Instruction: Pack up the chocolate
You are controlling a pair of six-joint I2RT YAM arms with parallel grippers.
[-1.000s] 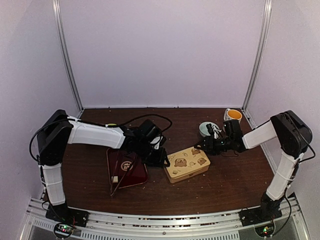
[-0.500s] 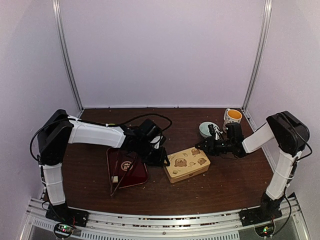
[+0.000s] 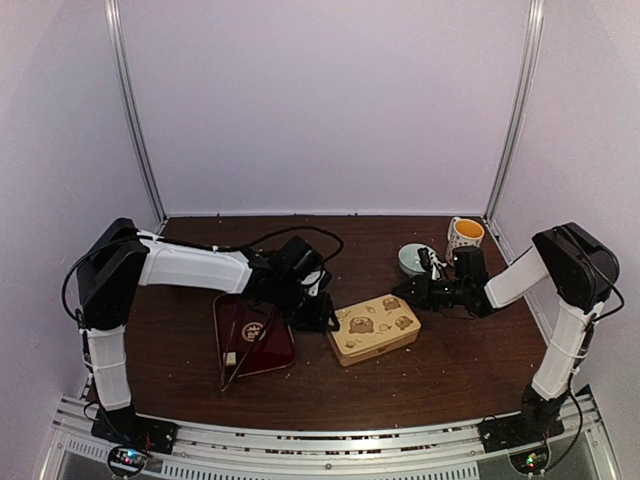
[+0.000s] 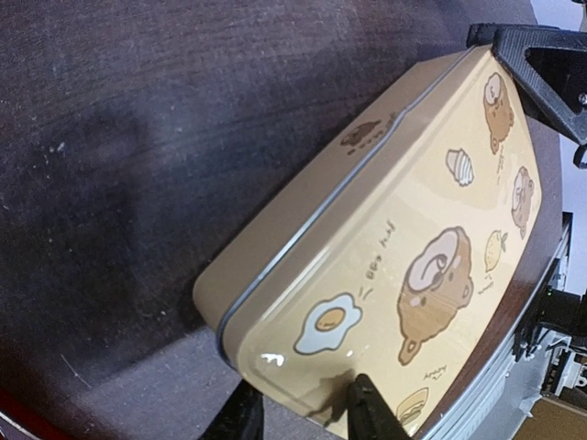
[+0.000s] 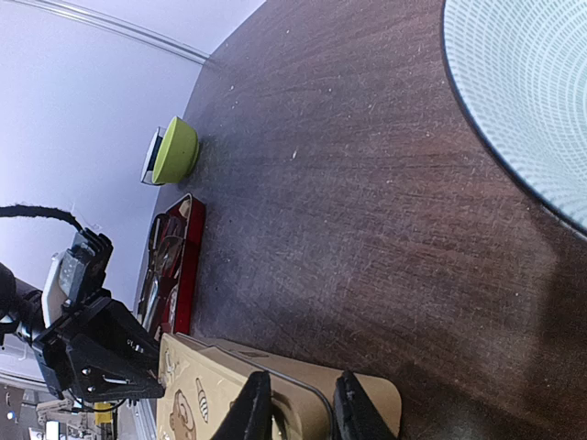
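On my feed the tin (image 4: 413, 229) is beige with a grey rim line. Its lid is printed with brown bears, a white-and-yellow fried egg, a cream swirl cone and a yellow lemon. The table (image 3: 450, 370) is dark brown woodgrain, flecked with pale crumbs. The tray (image 3: 255, 340) is deep red and the small bowl (image 5: 174, 151) lime green. The big bowl (image 5: 523, 82) is pale blue-grey with a fine grid (dark rim). The mug (image 3: 466, 233) is white outside and orange-yellow inside. The left gripper (image 4: 303, 408) and right gripper (image 5: 301, 403) are both black.

right end effector (image 3: 400, 292) | closed further, barely moved | bowl (image 3: 410, 258) as uncovered as before
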